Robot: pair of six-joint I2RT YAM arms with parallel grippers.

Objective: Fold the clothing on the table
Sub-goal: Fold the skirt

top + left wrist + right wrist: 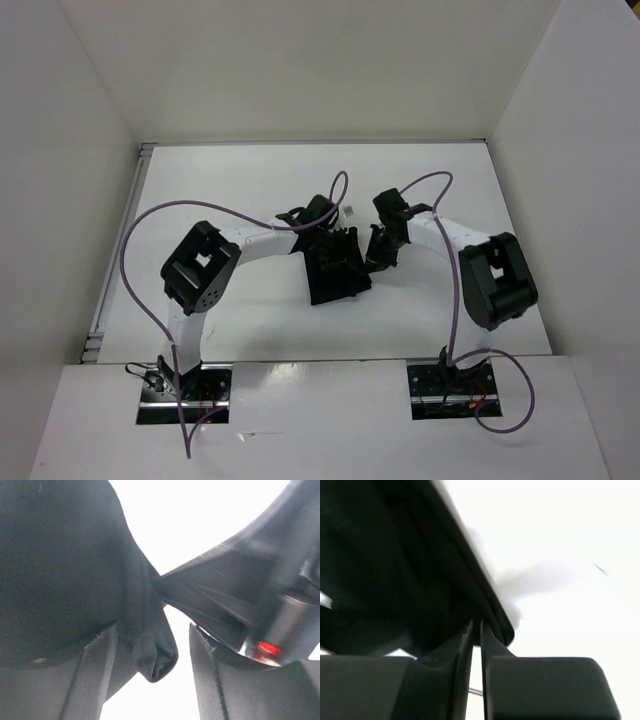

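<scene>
The black clothing (336, 272) lies partly folded in the middle of the white table (230, 180), between my two grippers. My left gripper (338, 240) hangs over its far edge. In the left wrist view that gripper (152, 630) is open, and a rolled fold of the clothing (155, 660) droops between the fingers, against the left finger (95, 680). My right gripper (383, 252) is at the garment's right edge. In the right wrist view its jaws (476, 625) stand nearly together, with the hem of the clothing (395, 555) pinched at the tips.
White walls enclose the table on the left, the back and the right. Purple cables (150, 290) loop off both arms. A small grey object (350, 211) lies just beyond the left gripper. The right gripper's body, with a red light (270, 647), shows close by in the left wrist view.
</scene>
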